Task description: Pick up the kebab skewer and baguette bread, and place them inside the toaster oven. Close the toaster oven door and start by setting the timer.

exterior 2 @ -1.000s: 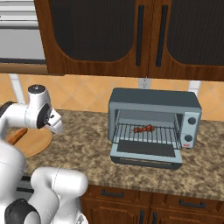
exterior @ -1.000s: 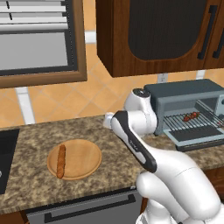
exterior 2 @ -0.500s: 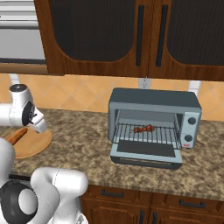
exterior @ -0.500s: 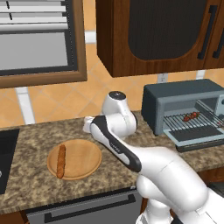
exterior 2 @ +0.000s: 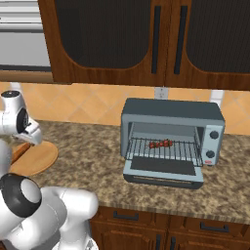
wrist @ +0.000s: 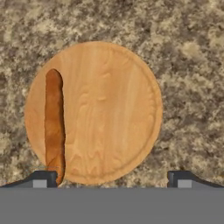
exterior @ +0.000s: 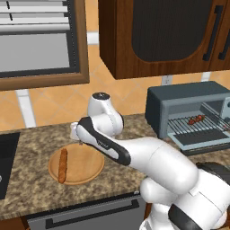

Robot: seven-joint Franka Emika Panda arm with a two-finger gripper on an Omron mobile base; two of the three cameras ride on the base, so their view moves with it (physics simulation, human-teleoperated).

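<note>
The baguette bread (wrist: 54, 124) lies along the left side of a round wooden plate (wrist: 118, 109). My gripper (wrist: 111, 180) hangs open above the plate's near rim, with nothing between its fingers. One fingertip (wrist: 43, 178) sits just over the loaf's near end. From the base I see the hand (exterior: 75, 133) above the plate (exterior: 85, 161) and the baguette bread (exterior: 63, 165). The kebab skewer (exterior 2: 160, 144) rests on the wire rack inside the toaster oven (exterior 2: 171, 114). The toaster oven door (exterior 2: 163, 168) is dropped open.
A speckled granite counter (exterior 2: 88, 161) carries the plate and the oven. A black cooktop (exterior: 6, 155) borders the counter at far left. Dark wood cabinets (exterior 2: 146, 39) hang above the oven. The oven's control knobs (exterior 2: 213, 144) are on its right strip.
The arm has swung left, from near the oven's left side to over the wooden plate. The gripper has stayed open. The skewer, baguette and oven door have not moved.
</note>
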